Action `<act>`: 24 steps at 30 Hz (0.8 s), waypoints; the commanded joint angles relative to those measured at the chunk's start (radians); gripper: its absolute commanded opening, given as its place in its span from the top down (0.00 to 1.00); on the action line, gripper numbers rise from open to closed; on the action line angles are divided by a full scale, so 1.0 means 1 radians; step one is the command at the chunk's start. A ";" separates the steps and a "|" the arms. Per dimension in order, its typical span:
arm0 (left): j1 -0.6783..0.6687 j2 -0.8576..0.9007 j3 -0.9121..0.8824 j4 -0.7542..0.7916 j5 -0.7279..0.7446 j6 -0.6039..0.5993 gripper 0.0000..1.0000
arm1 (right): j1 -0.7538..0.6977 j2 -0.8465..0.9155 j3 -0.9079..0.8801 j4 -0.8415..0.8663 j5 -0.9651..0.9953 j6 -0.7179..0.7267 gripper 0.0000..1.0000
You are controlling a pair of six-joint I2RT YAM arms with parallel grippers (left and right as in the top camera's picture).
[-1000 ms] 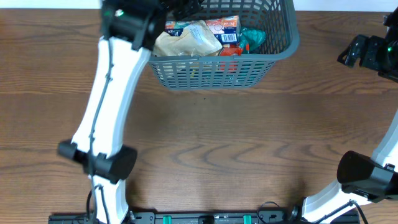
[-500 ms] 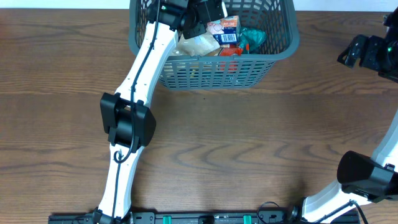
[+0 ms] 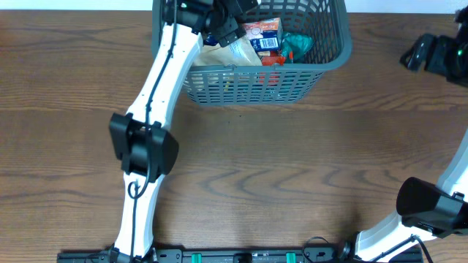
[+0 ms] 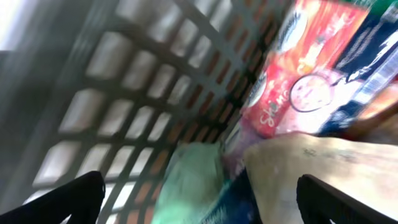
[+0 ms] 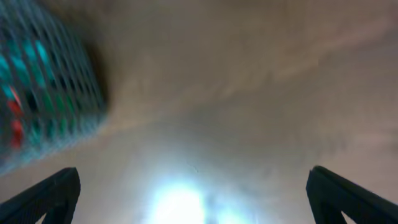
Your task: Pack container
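Observation:
The container [image 3: 333,60], a dark grey lattice basket, stands at the table's far edge. Inside lie a tan bag [image 3: 228,52], a white-and-red packet [image 3: 263,33] and a green packet [image 3: 298,44]. My left gripper [image 3: 235,13] is down inside the basket, over the packets. In the left wrist view that gripper [image 4: 202,204] stands open with nothing in it, close to the lattice wall [image 4: 143,93], a red packet [image 4: 298,74], the tan bag [image 4: 336,165] and the green packet [image 4: 189,180]. My right gripper [image 3: 420,52] hovers open to the basket's right. Its own view is blurred.
The left arm's elbow [image 3: 142,142] hangs over the wooden table [image 3: 292,168] in front of the basket. In the right wrist view the right gripper [image 5: 193,202] is over bare wood, with the basket [image 5: 43,81] at the left edge.
The left arm has lowered its gripper into the basket, and its jaws have opened. The right gripper has shifted slightly.

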 commanded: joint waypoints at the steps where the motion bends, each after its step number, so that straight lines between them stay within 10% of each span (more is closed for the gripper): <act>1: 0.043 -0.174 0.011 -0.051 -0.019 -0.221 0.02 | 0.012 0.009 0.000 0.069 -0.105 0.003 0.01; 7: 0.156 -0.352 0.011 -0.294 -0.064 -0.362 0.01 | 0.028 0.008 0.000 0.259 -0.364 -0.058 0.01; 24: 0.411 -0.806 -0.120 -0.637 -0.048 -0.518 0.01 | 0.247 -0.252 0.002 0.224 0.061 -0.005 0.01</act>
